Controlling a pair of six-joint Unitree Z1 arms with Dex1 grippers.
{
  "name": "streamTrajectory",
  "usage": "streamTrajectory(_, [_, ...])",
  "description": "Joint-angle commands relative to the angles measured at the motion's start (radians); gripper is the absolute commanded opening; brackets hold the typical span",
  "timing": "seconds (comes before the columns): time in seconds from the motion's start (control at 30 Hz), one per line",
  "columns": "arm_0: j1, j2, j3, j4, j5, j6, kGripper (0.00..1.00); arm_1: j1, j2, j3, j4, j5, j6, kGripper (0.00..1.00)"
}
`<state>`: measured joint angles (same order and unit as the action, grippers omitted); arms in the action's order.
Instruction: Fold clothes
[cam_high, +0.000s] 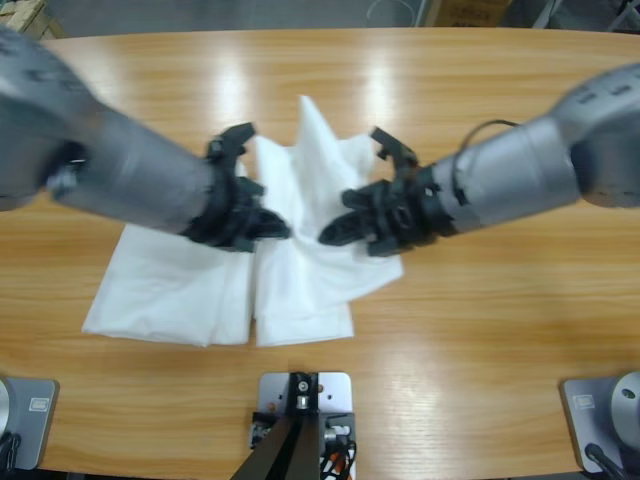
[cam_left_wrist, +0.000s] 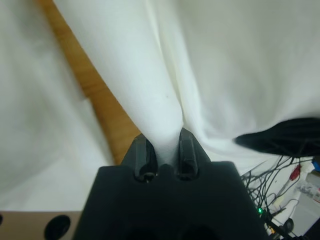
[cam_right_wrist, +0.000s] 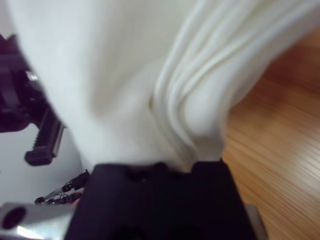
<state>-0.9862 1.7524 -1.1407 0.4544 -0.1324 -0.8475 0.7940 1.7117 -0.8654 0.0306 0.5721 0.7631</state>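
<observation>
A white T-shirt (cam_high: 305, 270) hangs crumpled from both my grippers at the table's middle, with a fold rising to a peak at the far side. My left gripper (cam_high: 278, 230) comes in from the left over it. In the left wrist view my left gripper (cam_left_wrist: 164, 152) is shut on a pinched ridge of the T-shirt (cam_left_wrist: 150, 75). My right gripper (cam_high: 330, 234) faces it from the right, tips a short way apart from the left one. In the right wrist view the bunched T-shirt (cam_right_wrist: 190, 100) gathers into my right gripper (cam_right_wrist: 160, 165), hiding its jaws. No lettering shows.
A flat white cloth (cam_high: 165, 285) lies on the wooden table (cam_high: 480, 330) to the left of the handled shirt, touching it. Bare wood lies to the right and along the far side. The near edge carries cables (cam_left_wrist: 280, 185).
</observation>
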Motion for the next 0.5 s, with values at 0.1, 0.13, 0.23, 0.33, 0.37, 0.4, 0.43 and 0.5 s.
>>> streamTrajectory(0.1, [0.135,-0.261,0.142,0.178,0.043,0.091,0.0,0.094,0.174,-0.214,0.086,-0.013,0.058,0.0])
streamTrajectory(0.13, [0.157,-0.283,0.145,0.194,0.044,0.104,0.0,0.111,0.192,-0.238,0.089,-0.015,0.071,0.0])
streamTrajectory(0.23, [0.177,-0.317,0.145,0.247,0.054,0.14,0.0,0.17,0.262,-0.318,0.091,-0.03,0.111,0.0])
streamTrajectory(0.33, [0.182,-0.346,0.171,0.321,0.116,0.223,0.0,0.2,0.299,-0.341,0.089,-0.044,0.14,0.0])
streamTrajectory(0.37, [0.193,-0.362,0.183,0.332,0.129,0.26,0.0,0.208,0.307,-0.348,0.089,-0.052,0.15,0.0])
streamTrajectory(0.4, [0.217,-0.375,0.193,0.348,0.139,0.307,0.0,0.217,0.317,-0.364,0.088,-0.063,0.156,0.0])
streamTrajectory(0.43, [0.244,-0.383,0.201,0.368,0.156,0.351,0.0,0.225,0.33,-0.384,0.088,-0.071,0.158,0.0])
streamTrajectory(0.5, [0.293,-0.398,0.21,0.4,0.182,0.433,0.0,0.245,0.366,-0.446,0.091,-0.086,0.162,0.0])
